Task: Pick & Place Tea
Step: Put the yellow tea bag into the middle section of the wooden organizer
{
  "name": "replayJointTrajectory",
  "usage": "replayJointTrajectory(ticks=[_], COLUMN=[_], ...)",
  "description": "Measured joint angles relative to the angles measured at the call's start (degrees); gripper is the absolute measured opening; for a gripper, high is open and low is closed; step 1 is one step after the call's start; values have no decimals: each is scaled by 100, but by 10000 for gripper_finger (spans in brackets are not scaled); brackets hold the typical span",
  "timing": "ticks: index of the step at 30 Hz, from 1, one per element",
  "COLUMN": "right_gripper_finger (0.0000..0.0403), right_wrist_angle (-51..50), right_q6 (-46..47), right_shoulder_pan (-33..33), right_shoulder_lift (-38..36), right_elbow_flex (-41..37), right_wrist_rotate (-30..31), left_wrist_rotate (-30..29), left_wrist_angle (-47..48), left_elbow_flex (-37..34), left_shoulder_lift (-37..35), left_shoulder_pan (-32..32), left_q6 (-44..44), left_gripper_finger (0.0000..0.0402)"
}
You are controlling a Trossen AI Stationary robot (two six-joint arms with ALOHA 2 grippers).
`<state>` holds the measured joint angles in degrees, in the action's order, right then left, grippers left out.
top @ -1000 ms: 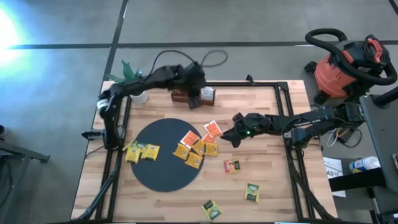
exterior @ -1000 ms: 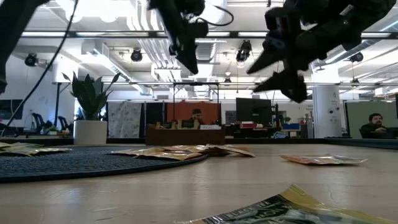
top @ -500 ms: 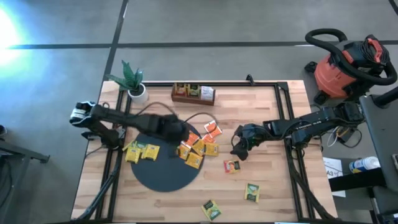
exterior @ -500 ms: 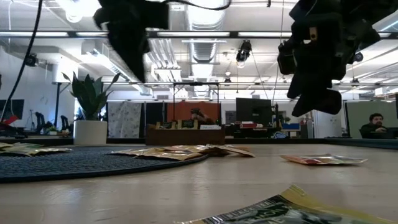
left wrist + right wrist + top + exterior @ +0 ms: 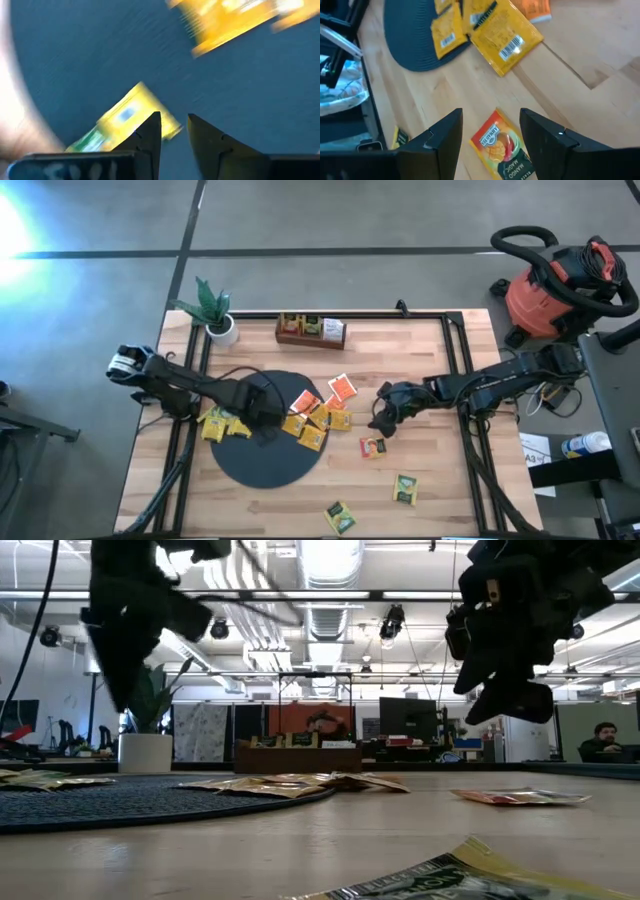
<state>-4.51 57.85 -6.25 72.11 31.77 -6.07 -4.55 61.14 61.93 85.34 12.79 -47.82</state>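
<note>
Small square tea packets, yellow and orange-red, lie heaped at the black round mat's (image 5: pixel 262 452) right edge (image 5: pixel 316 416). Two yellow ones (image 5: pixel 226 424) rest on its left edge. My left gripper (image 5: pixel 266 413) hovers over the mat with its fingers a narrow gap apart and nothing between them (image 5: pixel 174 125); a yellow packet (image 5: pixel 125 116) lies flat just beside its tips. My right gripper (image 5: pixel 381 421) is open and slants down over a loose orange-red packet (image 5: pixel 502 145) flat on the wood, one finger on either side, not touching.
The brown wooden compartment tray (image 5: pixel 311 330) stands at the far edge with packets in it. A potted plant (image 5: pixel 212 312) sits at the far-left corner. Two green-yellow packets (image 5: pixel 405 489) (image 5: pixel 339 516) lie near the near edge. A red vacuum (image 5: pixel 555 285) stands off the table's right.
My left arm swung from the tray at the far edge down and toward the near-left, ending low over the mat. My right gripper moved a little toward the near edge and tipped to a steeper slant over the orange-red packet.
</note>
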Motion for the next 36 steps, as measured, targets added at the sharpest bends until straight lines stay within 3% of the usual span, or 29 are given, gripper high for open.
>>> replayJointTrajectory(ticks=[5,9,18,36], right_gripper_finger=[194,194,194,194], right_wrist_angle=[-85,-14,634,689], right_q6=[346,647,647,606], right_shoulder_pan=[-29,-27,-23,-23], right_shoulder_lift=[184,328,464,456], right_elbow_flex=[0,3,98,101], right_wrist_rotate=[13,218,334,327], left_wrist_rotate=[-66,-493,-563,-562], left_wrist_angle=[-1809,-2387,-2317,-2392], left_elbow_flex=[9,4,11,17], left_shoulder_lift=[2,2,-2,-4], left_shoulder_pan=[31,-244,-742,-792], left_q6=[652,646,987,1218], left_gripper_finger=[87,87,87,87])
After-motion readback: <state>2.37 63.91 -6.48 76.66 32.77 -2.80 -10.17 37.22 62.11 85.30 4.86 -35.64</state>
